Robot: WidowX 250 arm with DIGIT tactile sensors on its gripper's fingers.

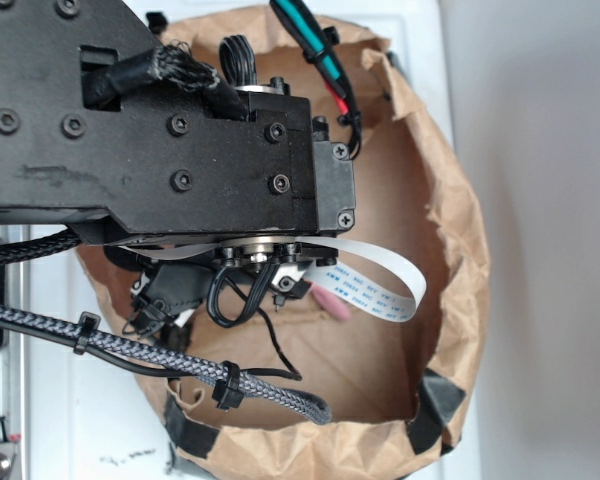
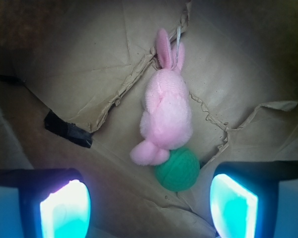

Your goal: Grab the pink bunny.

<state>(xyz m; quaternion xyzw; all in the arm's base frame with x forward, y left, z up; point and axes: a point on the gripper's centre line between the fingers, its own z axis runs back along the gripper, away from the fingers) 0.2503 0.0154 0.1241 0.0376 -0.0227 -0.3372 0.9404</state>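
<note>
Two glowing cyan finger pads [image 2: 64,208] of the black end effector [image 2: 149,208] fill the bottom corners of the wrist view, spread wide apart and holding nothing. Between and beyond them lies the small fuzzy pale-pink plush bunny [image 2: 165,113] on the crumpled brown-paper floor [image 2: 89,64] of a bag, its darker-pink ears toward the top of the wrist view and its rounded lower end toward the pads. A thin white loop runs alongside the ears. Touching the bunny's lower end, a green crocheted ball [image 2: 179,170] sits just beside it, nearer the right-hand pad. Neither pad touches the bunny or the ball; open paper shows on both sides of the toy, broader on the left. A torn, creased paper edge runs up diagonally from the left to the ears, another wrinkled flap rises to the right, and a strip of black tape [image 2: 67,130] lies well to the left.

From the exterior view, the black arm housing [image 1: 150,110] with braided cables [image 1: 130,350] and a white ribbon cable [image 1: 380,285] reaches over the rolled rim of the brown paper bag [image 1: 460,220], covering most of its opening. Only a sliver of pink shows under the ribbon. The bag stands on a white surface [image 1: 540,300].
</note>
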